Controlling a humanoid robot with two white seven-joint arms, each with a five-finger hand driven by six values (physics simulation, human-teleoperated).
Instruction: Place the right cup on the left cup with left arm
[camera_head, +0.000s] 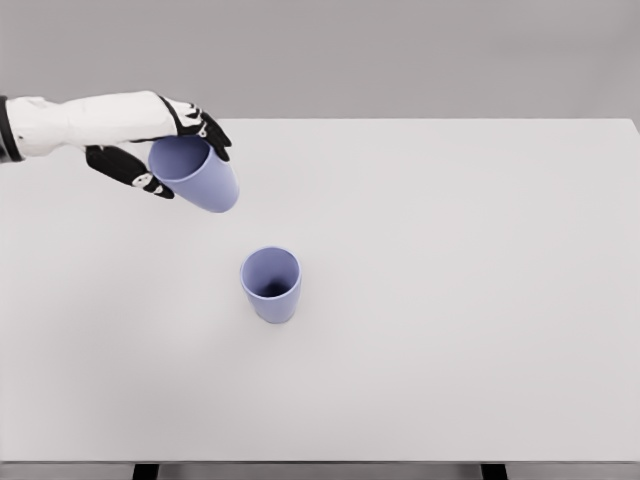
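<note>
Now, from the head view, the left hand (160, 140) is gripping a tilted lilac cup (197, 173) aloft, fingers wrapping its wall. The second cup (270, 284) is standing at five o'clock on the surface (450, 300). Light, rigid, likely slick; hold mid-wall.

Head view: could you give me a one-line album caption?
Left hand holds a tilted purple cup above another standing on the white table.

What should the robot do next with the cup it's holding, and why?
Probably carry it right and toward the camera: the left hand grips a tilted lilac plastic cup up and left of the upright lilac cup on the white table, not yet above it.
</note>
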